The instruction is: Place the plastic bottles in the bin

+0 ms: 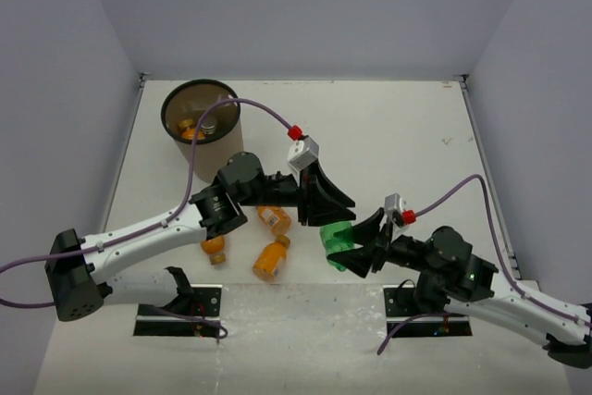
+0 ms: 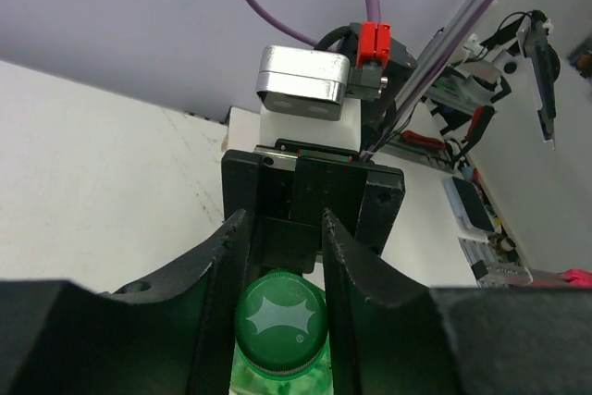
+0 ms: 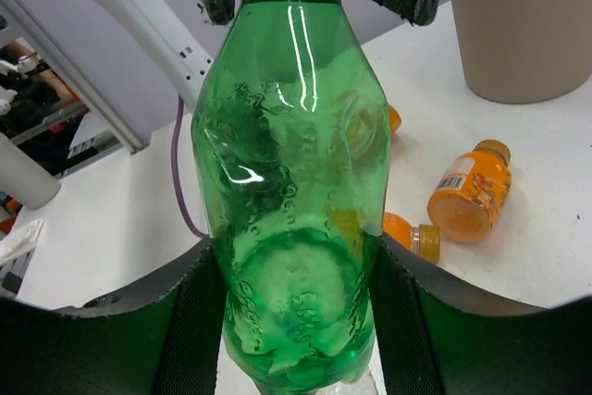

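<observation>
1. Green bottle [image 1: 339,240] is near the front middle of the table [image 1: 407,127], held between the two grippers and well apart from the bin. It is held clear of the table.
2. Left gripper [image 1: 339,215] is clamped on the bottle's green cap [image 2: 282,318], one finger on each side.
3. Right gripper [image 3: 291,252] is closed round the bottle's lower body, fingers pressing both sides.
4. Upper orange bottle [image 1: 275,219] and lower orange bottle [image 1: 270,260] lie on the table just left of the green one. A third orange bottle [image 1: 215,249] lies by the left arm.
5. Bin [image 1: 225,150] stands upright at far left. Inside it is an orange bottle in the bin [image 1: 192,132], with a pale item beside it that is unclear.
</observation>
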You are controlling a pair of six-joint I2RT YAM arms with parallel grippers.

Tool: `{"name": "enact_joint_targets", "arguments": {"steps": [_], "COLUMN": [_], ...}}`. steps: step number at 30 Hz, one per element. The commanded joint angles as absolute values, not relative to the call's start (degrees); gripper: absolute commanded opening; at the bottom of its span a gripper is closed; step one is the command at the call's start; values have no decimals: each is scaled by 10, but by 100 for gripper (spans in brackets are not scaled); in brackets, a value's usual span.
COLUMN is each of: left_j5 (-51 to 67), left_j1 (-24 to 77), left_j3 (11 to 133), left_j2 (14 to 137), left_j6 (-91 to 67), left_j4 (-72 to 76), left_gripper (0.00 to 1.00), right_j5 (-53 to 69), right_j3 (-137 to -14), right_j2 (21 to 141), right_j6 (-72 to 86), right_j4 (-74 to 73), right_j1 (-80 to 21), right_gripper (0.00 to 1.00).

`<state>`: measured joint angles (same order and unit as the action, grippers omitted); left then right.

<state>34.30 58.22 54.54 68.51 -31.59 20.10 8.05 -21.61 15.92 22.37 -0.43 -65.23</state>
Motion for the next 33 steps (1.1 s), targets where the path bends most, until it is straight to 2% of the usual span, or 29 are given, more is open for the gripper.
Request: {"name": "enact_joint_targets", "arguments": {"steps": [1, 3, 4, 5, 6, 7, 12, 16, 17, 19, 20, 23, 27, 32, 33], "left_j5": [344, 336, 332, 324, 299, 278, 66, 6, -106, -244, -375, -496, -510, -512, -505], "left_j1": [591, 591, 591, 591, 591, 590, 544, 470, 464, 458, 456, 404, 302, 259, 254], "left_j3": [570, 571, 573, 576, 582, 599, 717, 782, 807, 894, 917, 970, 969, 989, 984], "left_j2": [683, 681, 679, 678, 675, 670, 670, 665, 670, 691, 699, 729, 792, 856, 857], "left_j6": [-315, -309, -307, -302, -296, -288, -253, -239, -230, -199, -185, -118, -70, -104, -111], "left_j4": [214, 195, 192, 179, 164, 145, -83, -147, -177, -247, -257, -223, -133, -163, -162], "left_gripper": [0, 0, 0, 0, 0, 0, 0, 0, 0, 0, 0, 0, 0, 0, 6], "right_j5": [52, 42, 36, 25, 10, -31, -196, -231, -241, -259, -264, -256, -236, -187, -179], "right_j3": [-225, -221, -220, -219, -217, -216, -247, -266, -269, -275, -276, -279, -283, -347, -353], "right_j2": [138, 131, 124, 120, 118, 115, 129, 161, 170, 178, 183, 203, 242, 354, 392], "right_j6": [214, 217, 221, 226, 230, 241, 277, 293, 299, 315, 320, 329, 355, 393, 396], "right_j4": [20, 19, 19, 15, 11, 2, -115, -157, -163, -177, -180, -180, -162, -189, -189], "right_j1": [-653, -652, -653, -653, -652, -653, -652, -653, -652, -652, -652, -653, -652, -653, -652], "right_gripper": [10, 11, 18, 34, 56, 98, 99, 99, 99, 99, 99, 99, 99, 99, 99]}}
